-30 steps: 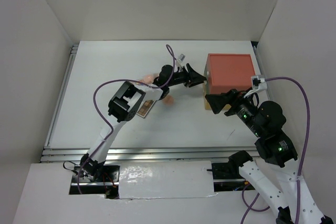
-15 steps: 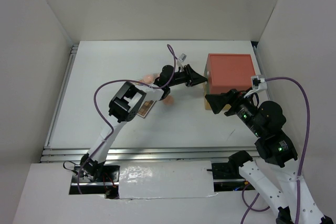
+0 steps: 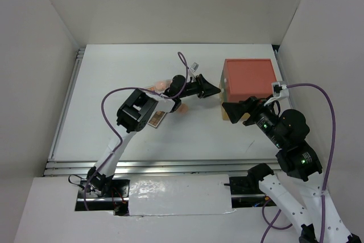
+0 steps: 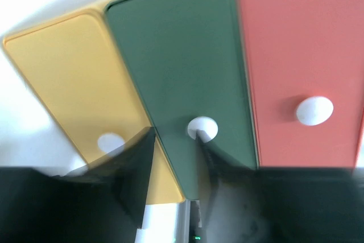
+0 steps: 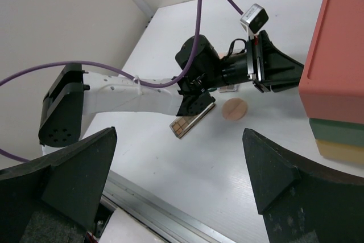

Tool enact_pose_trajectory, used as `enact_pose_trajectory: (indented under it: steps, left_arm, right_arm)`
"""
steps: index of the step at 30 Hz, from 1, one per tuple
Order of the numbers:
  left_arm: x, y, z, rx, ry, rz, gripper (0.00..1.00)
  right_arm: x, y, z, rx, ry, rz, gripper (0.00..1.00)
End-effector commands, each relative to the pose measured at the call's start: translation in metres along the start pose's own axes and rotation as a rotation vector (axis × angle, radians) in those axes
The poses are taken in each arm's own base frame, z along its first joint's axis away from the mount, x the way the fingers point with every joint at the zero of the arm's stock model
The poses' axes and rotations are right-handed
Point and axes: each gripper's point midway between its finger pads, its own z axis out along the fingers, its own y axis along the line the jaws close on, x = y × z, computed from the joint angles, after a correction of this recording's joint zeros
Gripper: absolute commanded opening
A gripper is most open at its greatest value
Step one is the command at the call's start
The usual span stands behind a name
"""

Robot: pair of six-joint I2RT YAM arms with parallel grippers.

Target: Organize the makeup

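Note:
My left gripper [image 3: 216,89] [image 4: 175,136] is at the front of the drawer box [image 3: 249,78]. Its jaws are partly open just in front of the white knob [image 4: 208,123] of the green drawer [image 4: 182,55], and the right finger lies against that knob. The makeup lies on the table behind it. An eyeshadow palette [image 3: 157,119] [image 5: 193,121] is partly under the left arm. A round peach compact [image 3: 183,108] [image 5: 235,108] lies beside it. More peach compacts [image 3: 161,85] show past the arm. My right gripper [image 3: 227,113] [image 5: 179,135] hangs wide open and empty near the box's front corner.
The yellow drawer [image 4: 74,66] and the red drawer [image 4: 301,44] flank the green one, both shut. White walls enclose the table on three sides. A metal rail [image 3: 142,166] runs along the near edge. The left arm's purple cable [image 3: 111,103] loops above the table.
The left jaws have narrowed in front of the green drawer's knob, and that gripper has shifted slightly left, away from the box. The right arm has not moved.

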Motion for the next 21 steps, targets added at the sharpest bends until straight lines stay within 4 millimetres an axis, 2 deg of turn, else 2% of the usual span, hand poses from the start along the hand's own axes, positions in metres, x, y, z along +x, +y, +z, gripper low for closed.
enact_pose_trajectory:
  steps: [1,3,4,13,21]
  left_arm:
    - [-0.002,-0.023,-0.002,0.051,0.022,0.061,0.51]
    - [0.000,-0.021,-0.003,0.047,0.023,0.056,0.59]
    - [0.000,-0.023,-0.002,0.055,0.021,0.058,0.60]
    - [0.002,-0.037,0.006,0.110,0.022,0.050,0.63]
    - [0.003,-0.042,0.013,0.129,0.025,0.043,0.61]
  right_arm:
    - [-0.009,0.006,0.003,-0.028,-0.036,-0.010,1.00]
    - [-0.009,0.006,0.003,-0.026,-0.037,-0.009,1.00]
    - [-0.008,0.005,0.004,-0.024,-0.035,-0.010,1.00]
    - [-0.007,0.004,0.004,-0.022,-0.031,-0.011,1.00]
    - [-0.006,0.004,0.003,-0.021,-0.033,-0.011,1.00]
